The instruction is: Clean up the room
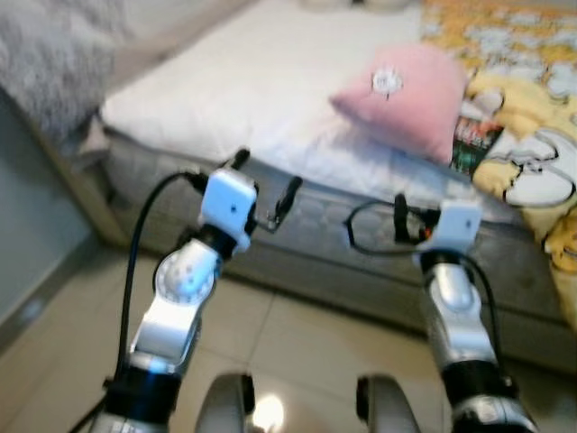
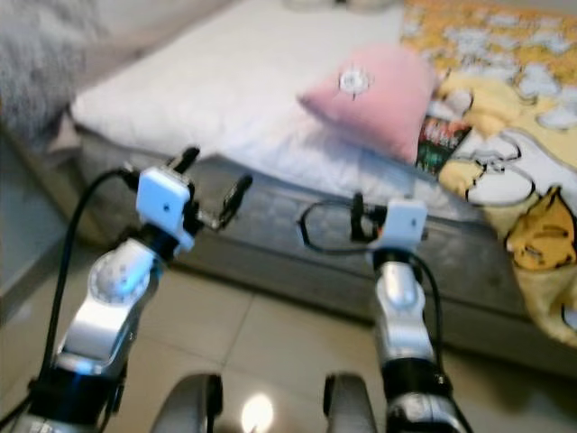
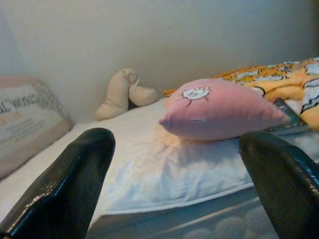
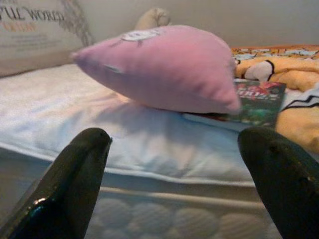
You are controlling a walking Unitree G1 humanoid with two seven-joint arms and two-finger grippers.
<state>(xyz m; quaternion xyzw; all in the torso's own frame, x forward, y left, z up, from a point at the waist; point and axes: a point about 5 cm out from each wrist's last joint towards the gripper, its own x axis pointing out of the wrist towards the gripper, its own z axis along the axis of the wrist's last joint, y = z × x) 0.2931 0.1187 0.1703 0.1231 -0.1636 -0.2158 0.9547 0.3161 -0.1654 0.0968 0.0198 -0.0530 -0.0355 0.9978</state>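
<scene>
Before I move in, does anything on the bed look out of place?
Yes. A book lies on the white sheet, half tucked under the pink pillow, beside the rumpled yellow blanket. Both grippers, left and right, are open, short of the bed.

The two eye views look forward and down from the head, over both arms to the bed [image 1: 270, 108] edge and tiled floor [image 1: 270, 334], taking in the same scene from slightly offset positions. Each wrist view sits low at mattress height, looking level between its own spread black fingers [image 3: 65, 184] across the bed, the right one closer. All four share the pink pillow [image 1: 406, 95] (and the book [image 4: 256, 102] under it).
</scene>
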